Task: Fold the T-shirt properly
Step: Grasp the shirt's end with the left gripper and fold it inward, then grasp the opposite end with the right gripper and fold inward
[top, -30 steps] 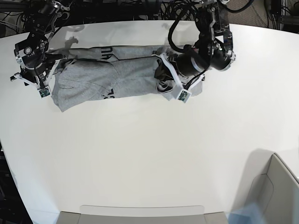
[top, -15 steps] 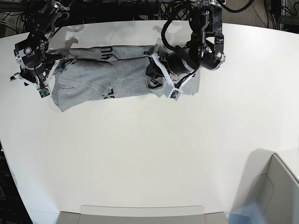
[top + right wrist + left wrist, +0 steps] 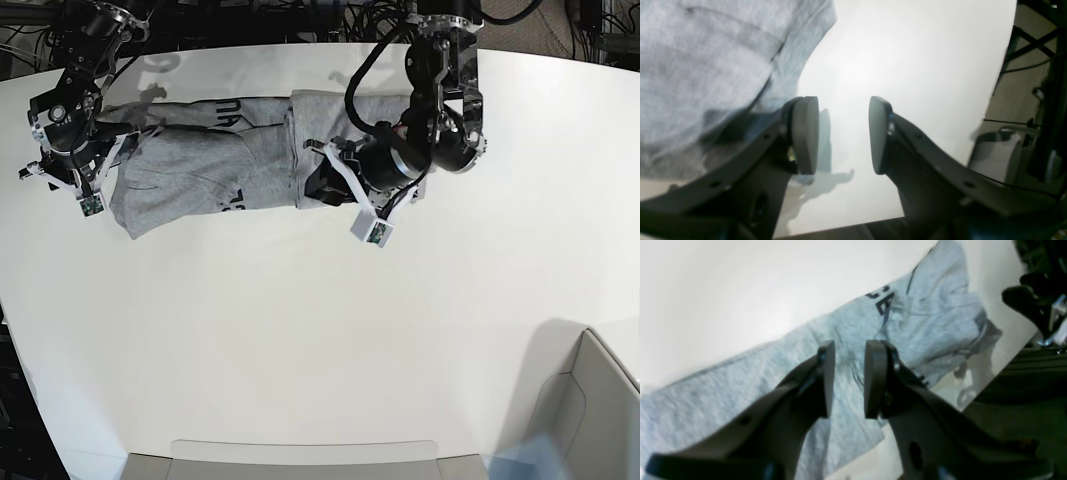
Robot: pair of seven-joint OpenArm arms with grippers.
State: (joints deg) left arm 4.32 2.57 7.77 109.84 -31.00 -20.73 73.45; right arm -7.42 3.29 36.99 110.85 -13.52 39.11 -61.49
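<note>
The heather-grey T-shirt (image 3: 210,165) lies along the far left of the white table (image 3: 330,330), its right part folded over to the left. Black lettering (image 3: 228,110) shows at its edges. My left gripper (image 3: 322,183) hovers over the folded part. In the left wrist view its jaws (image 3: 848,373) stand a little apart above the cloth (image 3: 927,316), holding nothing. My right gripper (image 3: 78,188) is at the shirt's left end. In the right wrist view it is open (image 3: 843,133) over bare table, beside the shirt's edge (image 3: 700,66).
A grey bin (image 3: 590,400) stands at the front right corner. A flat grey tray (image 3: 300,455) lies at the front edge. Dark cables and frames (image 3: 300,15) run behind the table's far edge.
My left gripper has moved left and a little forward, carrying the shirt's right part over the middle. That part now lies folded and the jaws are apart. The right arm has barely moved.
</note>
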